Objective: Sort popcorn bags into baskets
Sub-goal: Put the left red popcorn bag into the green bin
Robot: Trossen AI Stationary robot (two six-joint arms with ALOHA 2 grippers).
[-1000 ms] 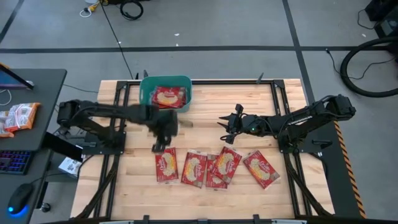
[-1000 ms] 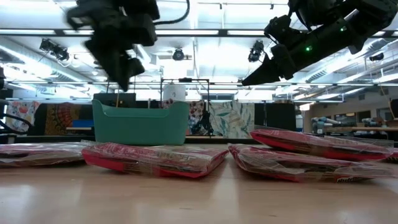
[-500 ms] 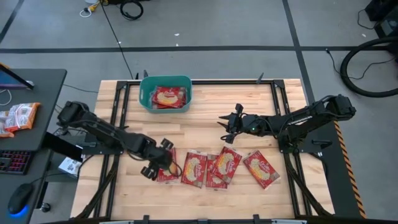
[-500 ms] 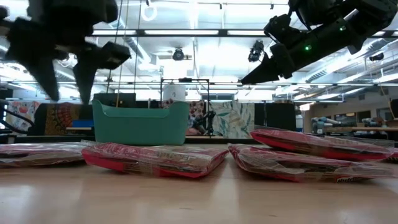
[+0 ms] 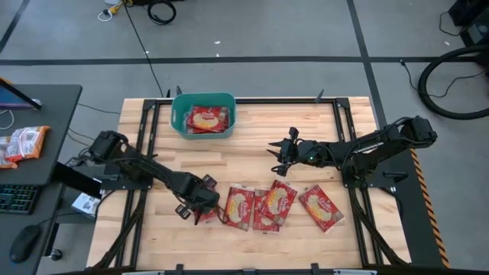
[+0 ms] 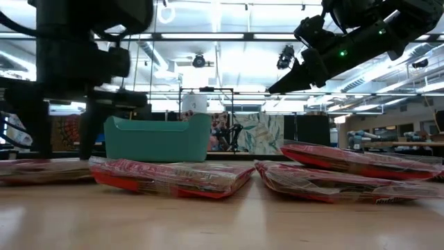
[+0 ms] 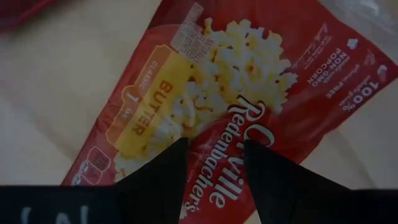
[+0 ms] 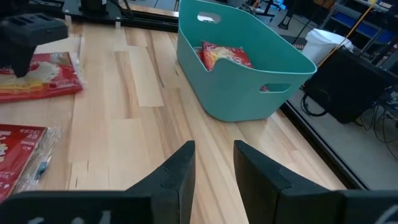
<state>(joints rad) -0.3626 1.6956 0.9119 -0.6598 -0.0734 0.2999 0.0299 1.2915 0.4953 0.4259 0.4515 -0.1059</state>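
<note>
Several red popcorn bags lie flat in a row near the table's near edge: two side by side, two overlapping (image 5: 273,205) and one at the right (image 5: 321,208). The leftmost bag (image 7: 217,74) lies under my left gripper (image 5: 200,202), which is open and points down, its fingers astride the label's middle (image 7: 214,144). The teal basket (image 5: 203,114) stands at the far edge with a bag (image 5: 208,119) inside. My right gripper (image 5: 273,149) hangs open above the table's middle, pointing left, clear of everything. My left gripper comes at the leftmost bag (image 6: 35,170) from above, fingers pointing down and spread. In the low view the fingertips (image 6: 87,149) reach down to the bag's top face. I cannot tell whether they touch it. The bag lies flat on the table.
Bare wood (image 5: 244,156) lies between the basket and the row of bags. A dark desk at the left holds a keyboard, a mouse and snack packets (image 5: 23,143). Black frame rails (image 5: 348,126) run along the table's sides.
My left gripper has swung from beside the basket toward the table's near edge and come down over the leftmost bag, its fingers now at the bag's top. The bags and my right arm have kept still.
</note>
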